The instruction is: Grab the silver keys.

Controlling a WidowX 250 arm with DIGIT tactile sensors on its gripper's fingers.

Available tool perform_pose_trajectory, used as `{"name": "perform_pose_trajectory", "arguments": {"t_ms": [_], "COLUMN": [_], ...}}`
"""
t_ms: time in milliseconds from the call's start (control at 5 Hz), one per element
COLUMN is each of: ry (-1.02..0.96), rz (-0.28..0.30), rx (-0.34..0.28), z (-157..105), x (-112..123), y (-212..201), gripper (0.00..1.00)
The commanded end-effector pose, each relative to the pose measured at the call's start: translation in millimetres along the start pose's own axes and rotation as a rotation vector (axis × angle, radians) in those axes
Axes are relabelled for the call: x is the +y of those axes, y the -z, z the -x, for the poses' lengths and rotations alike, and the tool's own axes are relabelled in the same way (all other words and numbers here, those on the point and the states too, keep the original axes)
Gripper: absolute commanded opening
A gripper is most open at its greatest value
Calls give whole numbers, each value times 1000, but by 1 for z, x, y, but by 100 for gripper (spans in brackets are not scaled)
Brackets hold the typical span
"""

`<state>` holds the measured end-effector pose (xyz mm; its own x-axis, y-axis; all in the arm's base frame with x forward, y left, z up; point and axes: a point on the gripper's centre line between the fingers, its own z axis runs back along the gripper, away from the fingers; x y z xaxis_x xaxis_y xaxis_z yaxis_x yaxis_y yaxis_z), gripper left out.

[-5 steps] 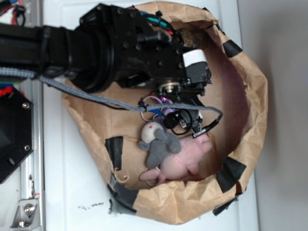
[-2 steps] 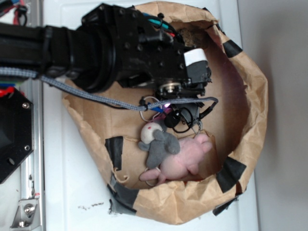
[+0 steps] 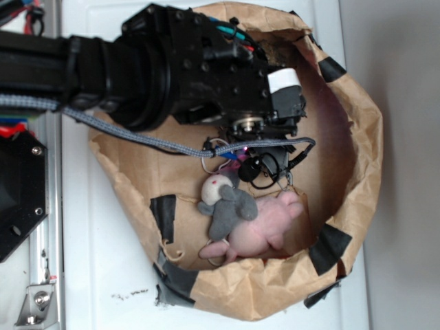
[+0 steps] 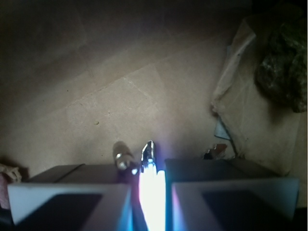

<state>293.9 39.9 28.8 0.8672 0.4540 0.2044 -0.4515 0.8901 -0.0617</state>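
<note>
The silver keys (image 4: 148, 156) show in the wrist view as two shiny blades sticking out between my fingers (image 4: 72, 192), bright with glare. My gripper (image 4: 148, 169) is shut on them, with only a narrow gap left between the pads. In the exterior view the gripper (image 3: 232, 155) reaches down into the brown paper bag (image 3: 364, 158). The thin round key ring (image 3: 214, 147) pokes out to its left, just above the plush mouse. The arm hides most of the keys in that view.
A grey-and-white plush mouse (image 3: 230, 206) lies on a pink plush toy (image 3: 269, 225) on the bag floor just below the gripper. A dark greenish lump (image 4: 284, 67) sits by the bag wall. Crumpled, black-taped bag walls surround everything.
The gripper and wrist camera have shifted slightly up the picture and away from the plush toys. The plush toys have stayed put.
</note>
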Motion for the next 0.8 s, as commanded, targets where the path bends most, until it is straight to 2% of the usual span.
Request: {"name": "perform_pose_trajectory", "arguments": {"t_ms": [0,200,600], "ry": [25,-25,-78], "rz": [-14,-18,164], "rx": [-44,-7,24], "z": [-21,-36,-50], "x": [2,3,16], "y": [-24,-57,-140], "gripper": [0,0,0]}}
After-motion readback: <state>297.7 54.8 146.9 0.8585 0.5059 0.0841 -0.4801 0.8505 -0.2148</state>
